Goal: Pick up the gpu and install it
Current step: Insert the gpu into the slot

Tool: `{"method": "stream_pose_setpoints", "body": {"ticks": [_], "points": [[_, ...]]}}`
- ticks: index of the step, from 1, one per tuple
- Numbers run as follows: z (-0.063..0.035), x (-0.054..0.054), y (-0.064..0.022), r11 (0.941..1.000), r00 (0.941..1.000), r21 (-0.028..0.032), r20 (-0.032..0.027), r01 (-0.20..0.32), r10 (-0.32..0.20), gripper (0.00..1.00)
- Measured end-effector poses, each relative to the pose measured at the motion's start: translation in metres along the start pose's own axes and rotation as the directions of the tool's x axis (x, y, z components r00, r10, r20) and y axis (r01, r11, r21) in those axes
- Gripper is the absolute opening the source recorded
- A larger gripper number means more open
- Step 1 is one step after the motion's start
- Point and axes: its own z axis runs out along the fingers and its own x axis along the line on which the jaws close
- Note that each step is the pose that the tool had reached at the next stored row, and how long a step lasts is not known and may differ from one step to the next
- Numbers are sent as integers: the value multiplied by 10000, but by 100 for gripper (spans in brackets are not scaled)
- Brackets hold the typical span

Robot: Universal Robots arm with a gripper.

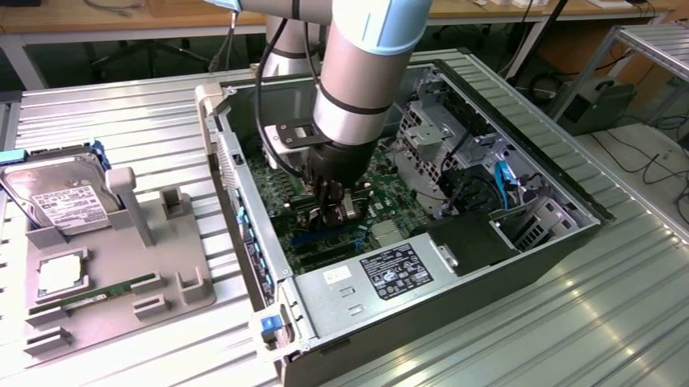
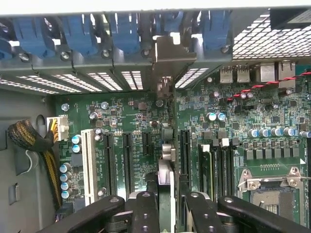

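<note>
Black fingers [image 2: 146, 213] of the gripper [image 2: 165, 206] stand clamped on the gpu [image 2: 165, 160], held edge-on directly above the motherboard [image 2: 131, 121], its long axis running along the expansion slots [image 2: 128, 162] toward the case's rear bracket openings [image 2: 189, 76].

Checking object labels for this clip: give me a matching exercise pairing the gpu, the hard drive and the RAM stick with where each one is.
Things:
1. gpu
2. hard drive
3. RAM stick

Places:
A. standing on edge in the grey tray, at the exterior view's left
B. lying flat along the tray's near edge
C. edge-on between the end effector fingers, over the motherboard inside the computer case

Pairs: 1-C, 2-A, 3-B
</note>
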Motion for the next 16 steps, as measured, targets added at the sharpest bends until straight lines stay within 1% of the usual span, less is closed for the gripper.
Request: {"method": "stream_pose_setpoints", "body": {"ticks": [5,6,7,8,9,10,11,12,14,16], "points": [[0,3,0,10000,10000,2,-51,-3,3,26],[0,4,0,10000,10000,3,-77,-4,4,26],[3,4,0,10000,10000,5,-90,-6,7,27],[17,2,-1,10000,10000,23,-77,-7,8,27],[9,4,0,10000,9999,15,-120,-8,8,27],[3,6,0,10000,9999,9,-142,-8,8,33],[1,6,0,10000,9999,9,-165,-8,8,33],[0,7,0,10000,9998,7,-181,-8,8,40],[-18,5,1,10000,9998,8,-183,-9,9,40],[-85,3,4,10000,9998,10,-180,-10,10,40]]}}
